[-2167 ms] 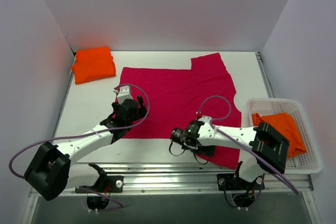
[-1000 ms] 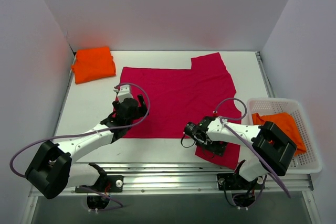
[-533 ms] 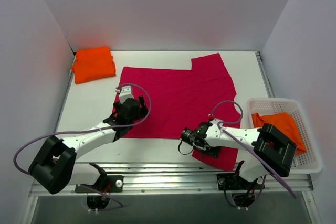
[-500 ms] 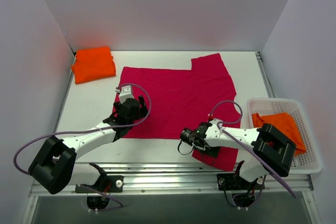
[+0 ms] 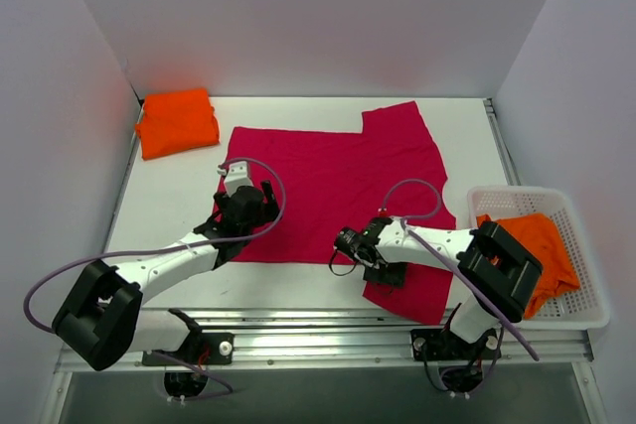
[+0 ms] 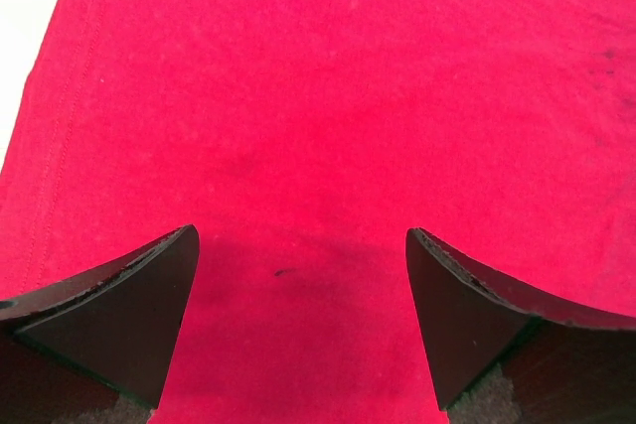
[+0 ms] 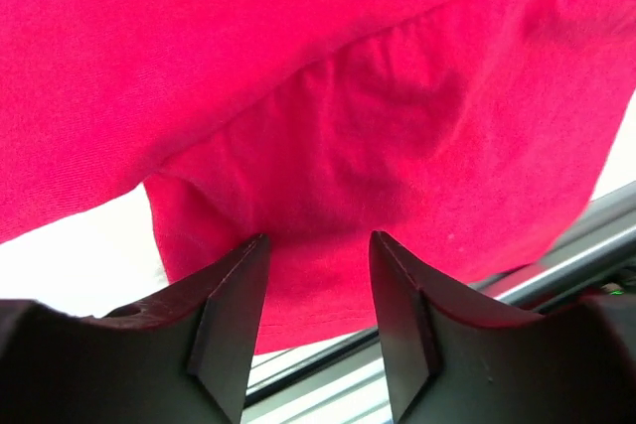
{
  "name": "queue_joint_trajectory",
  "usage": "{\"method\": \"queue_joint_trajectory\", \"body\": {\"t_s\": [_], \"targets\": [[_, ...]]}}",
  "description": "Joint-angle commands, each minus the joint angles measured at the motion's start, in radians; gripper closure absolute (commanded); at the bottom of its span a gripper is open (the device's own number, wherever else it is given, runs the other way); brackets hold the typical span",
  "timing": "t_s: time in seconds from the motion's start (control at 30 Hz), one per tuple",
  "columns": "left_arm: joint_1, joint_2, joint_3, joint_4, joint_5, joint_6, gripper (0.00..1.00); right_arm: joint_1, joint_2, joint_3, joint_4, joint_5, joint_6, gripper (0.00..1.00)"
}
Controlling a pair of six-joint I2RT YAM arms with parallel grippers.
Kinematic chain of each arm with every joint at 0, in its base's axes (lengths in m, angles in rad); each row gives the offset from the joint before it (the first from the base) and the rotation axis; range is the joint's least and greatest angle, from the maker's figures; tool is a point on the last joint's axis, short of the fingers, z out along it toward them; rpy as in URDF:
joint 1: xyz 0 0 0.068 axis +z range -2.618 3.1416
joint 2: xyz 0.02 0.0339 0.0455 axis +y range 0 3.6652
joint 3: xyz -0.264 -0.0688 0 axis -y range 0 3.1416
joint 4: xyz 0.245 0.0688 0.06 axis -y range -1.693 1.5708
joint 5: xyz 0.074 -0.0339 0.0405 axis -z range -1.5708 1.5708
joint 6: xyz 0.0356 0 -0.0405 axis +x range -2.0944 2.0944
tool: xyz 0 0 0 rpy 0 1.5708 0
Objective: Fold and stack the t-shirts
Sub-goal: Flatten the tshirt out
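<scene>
Both jaw pairs stand apart: left gripper (image 6: 300,233) wide, crimson t-shirt (image 5: 328,181) flat beneath; right gripper (image 7: 318,237) narrower, its sleeve just ahead. Push onto the hem before you close

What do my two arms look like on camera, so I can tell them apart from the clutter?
The left arm and right arm match: slim white links, chunky black joint housings and black wrist sections. A thin lilac cable loops along each one. The jaws are dark, matte wedges tapering to blunt tips. No markings show in these views.
</scene>
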Motion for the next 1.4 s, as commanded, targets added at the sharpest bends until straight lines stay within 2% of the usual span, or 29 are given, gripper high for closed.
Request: {"method": "queue_joint_trajectory", "body": {"t_s": [0.0, 0.07, 0.17, 0.33, 0.47, 0.57, 0.63, 0.67, 0.7, 0.77, 0.93, 1.1, 1.17, 1.2, 1.3, 1.37], "targets": [[0.009, -0.033, 0.039, 0.024, -0.028, 0.017, 0.06, 0.011, 0.238, -0.117, 0.28, -0.342, -0.067, 0.52], [0.015, -0.032, 0.038, 0.023, -0.031, 0.018, 0.05, 0.012, 0.262, -0.113, 0.294, -0.353, -0.077, 0.45], [0.021, -0.027, 0.035, 0.027, -0.027, 0.018, 0.06, 0.011, 0.275, -0.149, 0.357, -0.38, -0.071, 0.49], [0.021, -0.027, 0.035, 0.029, -0.024, 0.018, 0.05, 0.014, 0.363, -0.278, 0.626, -0.514, -0.034, 0.6], [0.023, -0.029, 0.03, 0.03, -0.024, 0.018, 0.05, 0.038, 0.5, -0.346, 0.896, -0.603, 0.007, 0.59], [0.023, -0.029, 0.025, 0.032, -0.025, 0.017, 0.06, 0.068, 0.609, -0.369, 1.016, -0.64, 0.035, 0.59], [0.024, -0.03, 0.024, 0.03, -0.03, 0.017, 0.06, 0.081, 0.669, -0.375, 1.134, -0.65, 0.048, 0.54], [0.024, -0.032, 0.024, 0.029, -0.031, 0.017, 0.05, 0.088, 0.683, -0.375, 1.147, -0.646, 0.051, 0.51], [0.023, -0.032, 0.025, 0.03, -0.03, 0.017, 0.05, 0.095, 0.693, -0.372, 1.154, -0.637, 0.049, 0.43], [0.023, -0.032, 0.025, 0.029, -0.033, 0.017, 0.05, 0.101, 0.707, -0.366, 1.153, -0.617, 0.049, 0.38], [0.024, -0.027, 0.027, 0.03, -0.033, 0.017, 0.06, 0.1, 0.585, -0.346, 1.026, -0.523, 0.005, 0.24], [0.023, -0.027, 0.025, 0.029, -0.036, 0.015, 0.05, 0.056, 0.496, -0.376, 1.079, -0.5, -0.02, 0.1], [0.023, -0.029, 0.024, 0.026, -0.043, 0.015, 0.06, 0.042, 0.433, -0.451, 1.227, -0.506, 0.004, 0.1], [0.023, -0.029, 0.022, 0.026, -0.045, 0.017, 0.05, 0.037, 0.393, -0.461, 1.249, -0.488, 0.006, 0.09], [0.024, -0.03, 0.022, 0.027, -0.047, 0.017, 0.06, 0.035, 0.32, -0.487, 1.271, -0.439, 0.011, 0.1], [0.024, -0.027, 0.022, 0.032, -0.048, 0.018, 0.05, 0.035, 0.286, -0.484, 1.219, -0.402, 0.005, 0.11]]}}
